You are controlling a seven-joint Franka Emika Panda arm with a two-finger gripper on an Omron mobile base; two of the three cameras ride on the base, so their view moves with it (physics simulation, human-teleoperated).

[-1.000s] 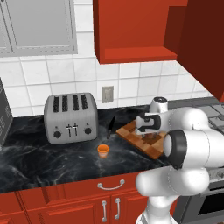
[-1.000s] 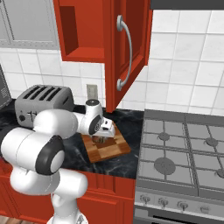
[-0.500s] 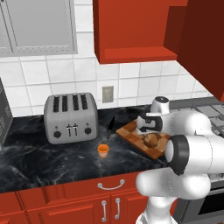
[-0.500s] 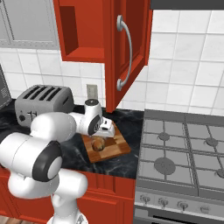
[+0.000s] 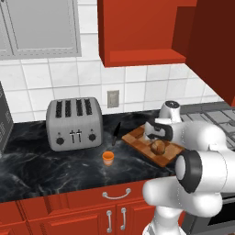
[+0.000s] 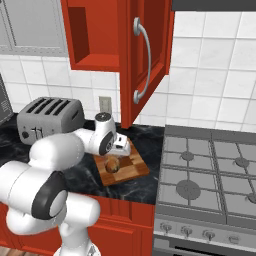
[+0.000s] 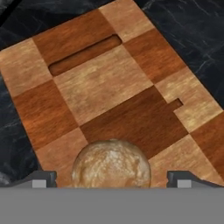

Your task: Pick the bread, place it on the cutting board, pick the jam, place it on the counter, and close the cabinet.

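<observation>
**A:** Where is the small round brown mottled loaf of bread right now?

**B:** It sits on the rectangular checkered wooden cutting board, toward the board's near end. The board lies flat on the long black marble-look table with white veins, between the silver four-slot toaster and the grey gas stove.

**A:** And the fingers?

**B:** They are spread apart. In the hand view one dark tip stands on each side of the loaf, with a clear gap between each tip and the bread, so nothing is pinched. From the left base view the hand hangs just above the loaf, over the board.

**A:** What about the tiny orange cup-shaped jar of jam?

**B:** It stands upright on the black table, in front of the toaster's right end and well apart from the board, to the board's left in the left base view.

**A:** The red wall cabinet?

**B:** Its flat red door with the slim curved silver handle stands swung open, edge-on toward the right base camera. The cabinet's inside shows as a red hollow above the toaster side.

**A:** Anything else on the wall?

**B:** A pale outlet plate on the white tiles behind the board.
</observation>
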